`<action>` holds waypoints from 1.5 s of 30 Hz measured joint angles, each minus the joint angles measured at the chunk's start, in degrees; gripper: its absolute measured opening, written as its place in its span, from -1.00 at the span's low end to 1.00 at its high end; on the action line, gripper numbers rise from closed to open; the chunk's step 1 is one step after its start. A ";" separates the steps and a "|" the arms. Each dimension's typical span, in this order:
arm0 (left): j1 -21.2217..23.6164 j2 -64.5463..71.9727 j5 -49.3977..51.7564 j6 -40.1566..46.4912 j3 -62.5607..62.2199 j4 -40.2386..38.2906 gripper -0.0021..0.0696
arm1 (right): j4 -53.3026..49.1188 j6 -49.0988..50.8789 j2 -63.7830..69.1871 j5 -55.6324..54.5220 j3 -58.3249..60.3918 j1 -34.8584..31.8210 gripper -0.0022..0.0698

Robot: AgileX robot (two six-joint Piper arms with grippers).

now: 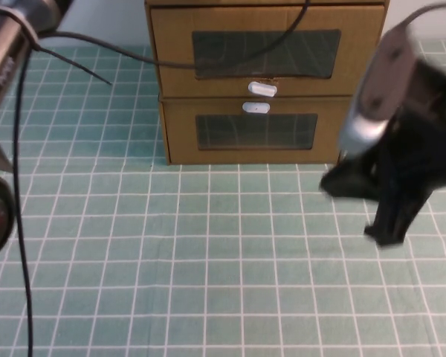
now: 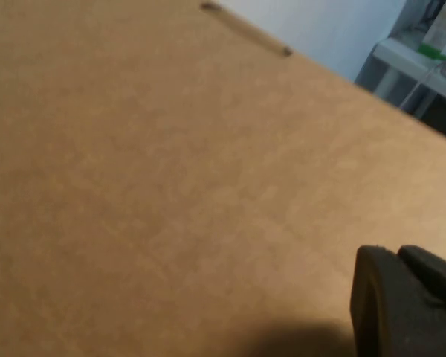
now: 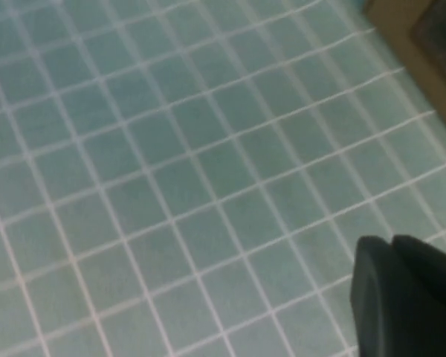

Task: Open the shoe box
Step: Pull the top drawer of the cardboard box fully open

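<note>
Teal-green mat (image 1: pixel 208 260) ruled with a white grid, spread flat across the foreground, plain pale wall (image 1: pixel 104 22) behind it, soft even light, grey-white shelf (image 2: pixel 405 58) holding blurred items beside the wall

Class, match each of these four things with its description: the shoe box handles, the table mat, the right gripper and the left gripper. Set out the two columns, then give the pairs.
Column one:
1. shoe box handles
2. mat
3. right gripper
4. left gripper

Column two:
a. shut, over the mat, in front of the right end of the boxes
b. white, at the middle of the fronts of the stacked brown boxes
c. close to a plain brown surface
d. green with white grid lines

Pairs: 1-b; 2-d; 3-a; 4-c
</note>
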 joint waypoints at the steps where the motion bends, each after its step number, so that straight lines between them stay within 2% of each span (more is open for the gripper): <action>1: 0.00 0.82 -0.22 0.00 0.00 0.22 -0.96 | -1.23 -1.01 0.92 1.10 0.00 0.82 -0.98; 4: 0.21 2.32 -0.95 -0.10 -0.12 -0.15 -0.96 | -12.11 -0.22 3.95 4.57 0.00 2.91 -0.98; 9: 0.69 2.54 0.36 -1.28 -0.61 0.10 -0.96 | -40.69 10.58 7.59 6.73 0.00 3.04 -0.98; 12: 0.95 2.54 1.29 -2.46 -0.63 0.88 -0.96 | -54.42 19.49 7.59 2.47 0.00 3.04 -0.98; 16: 1.32 2.54 2.62 -3.89 -0.93 0.88 -0.96 | -61.54 30.74 7.50 -8.24 0.31 3.43 -0.98; 20: 1.56 2.43 4.06 -4.80 -1.22 0.88 -0.96 | -82.64 50.52 7.50 -16.44 5.08 7.12 -0.98; 23: 1.56 2.43 4.59 -5.27 -1.21 0.88 -0.96 | -105.84 71.64 7.50 -18.38 11.03 11.24 -0.98; 25: 1.64 2.33 4.83 -5.45 -1.21 0.88 -0.96 | -112.84 80.24 7.62 -20.40 13.46 13.47 -0.98; 29: 1.64 2.33 5.18 -5.82 -1.21 0.88 -0.96 | -118.07 89.07 10.32 -24.17 14.35 15.96 -0.98; 32: 1.64 2.33 5.31 -5.88 -1.21 0.77 -0.96 | -118.59 90.90 14.60 -23.42 12.45 16.21 -0.96; 35: 1.64 2.33 5.31 -5.95 -1.21 0.77 -0.96 | -118.82 91.46 18.80 -20.56 9.21 16.21 -0.86; 42: 1.64 2.33 5.31 -6.01 -1.21 0.69 -0.96 | -118.82 91.95 25.39 -20.25 1.89 16.21 -0.23; 45: 1.64 2.33 5.31 -6.01 -1.21 0.69 -0.96 | -118.94 93.12 27.29 -20.25 -0.16 16.21 -0.08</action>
